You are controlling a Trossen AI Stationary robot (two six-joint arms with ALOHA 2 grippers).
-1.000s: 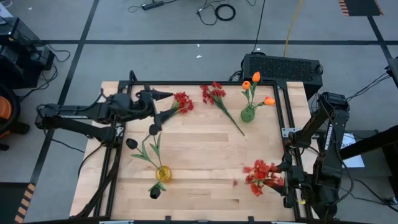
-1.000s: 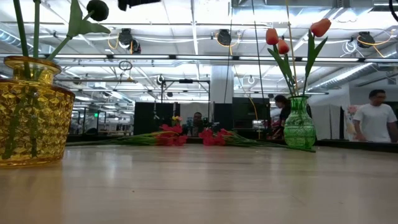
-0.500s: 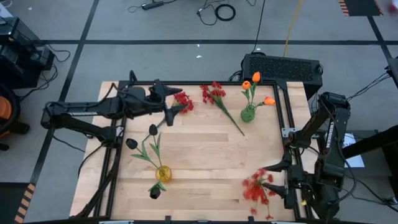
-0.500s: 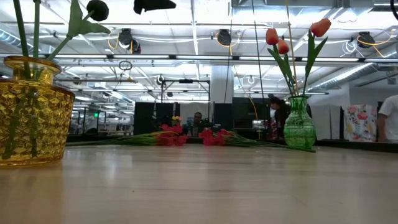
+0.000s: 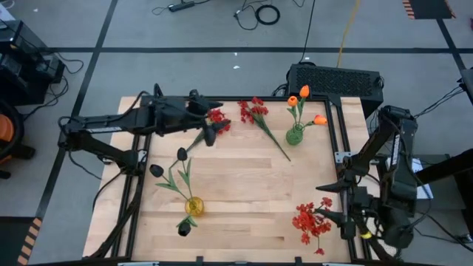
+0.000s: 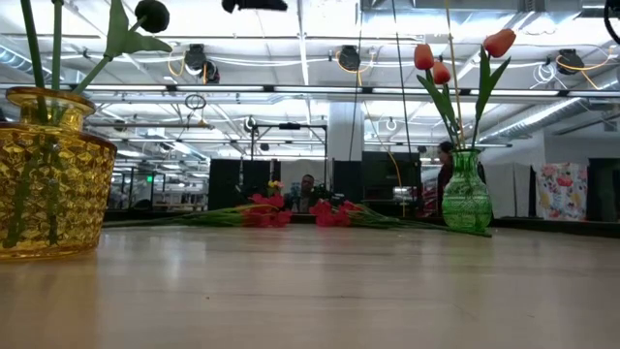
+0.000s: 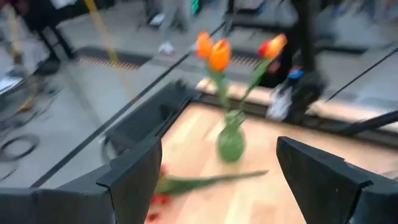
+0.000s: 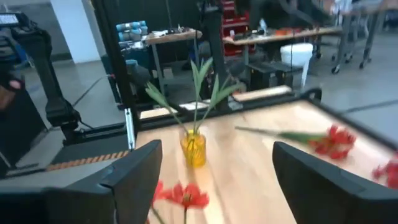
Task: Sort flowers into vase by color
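Fingers of both the left gripper [image 5: 209,127] and the right gripper [image 5: 325,209] are spread and empty, so the red flowers [image 5: 309,220] released at the counter's [image 5: 244,177] near right corner could be knocked off its edge.

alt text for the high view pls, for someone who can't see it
Top-down view of a wooden table with two dark arms: the left gripper, open, over a red flower at the far edge, the right gripper, open, beside a red cluster. A green vase holds orange blooms; a yellow vase holds black ones.
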